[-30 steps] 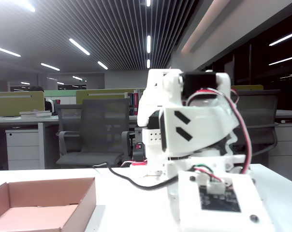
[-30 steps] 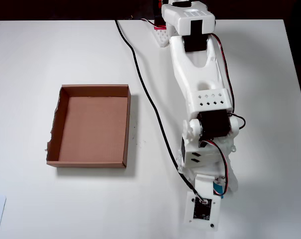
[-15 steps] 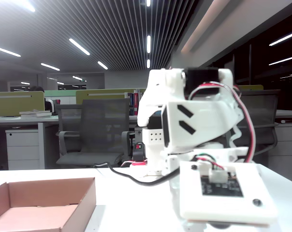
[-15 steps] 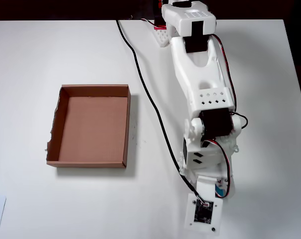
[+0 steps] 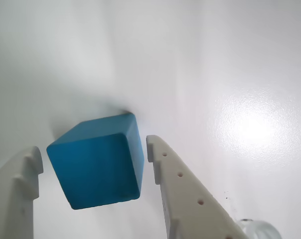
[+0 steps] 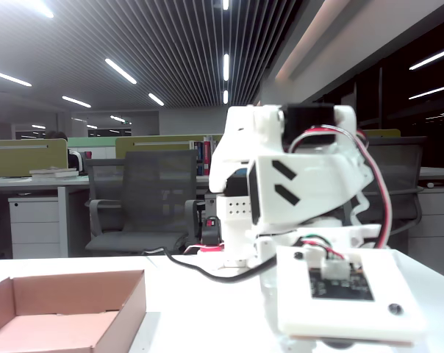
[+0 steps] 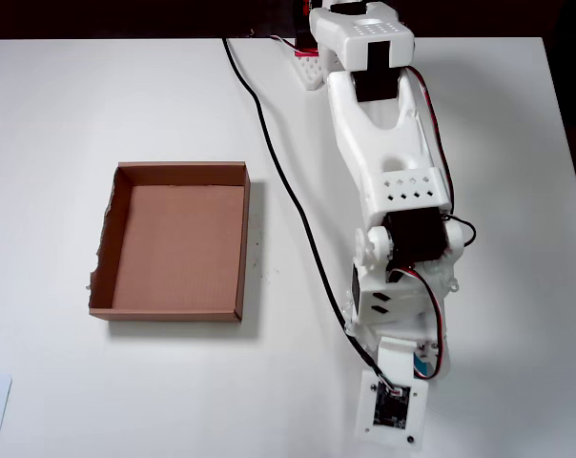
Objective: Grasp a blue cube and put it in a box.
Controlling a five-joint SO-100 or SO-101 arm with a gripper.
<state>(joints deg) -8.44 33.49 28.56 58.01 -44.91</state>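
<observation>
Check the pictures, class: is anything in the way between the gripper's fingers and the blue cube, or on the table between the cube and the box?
Only a black cable is. In the wrist view the blue cube sits between the open gripper fingers. In the overhead view only bare white table and the cable lie between the arm's end and the box.

An open-plan office: desk rows, mesh chairs, ceiling strip lights

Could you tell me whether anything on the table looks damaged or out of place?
The box has a ragged, torn left wall in the overhead view; otherwise it sits square and empty. The blue cube sits between the open end effector fingers.
</observation>
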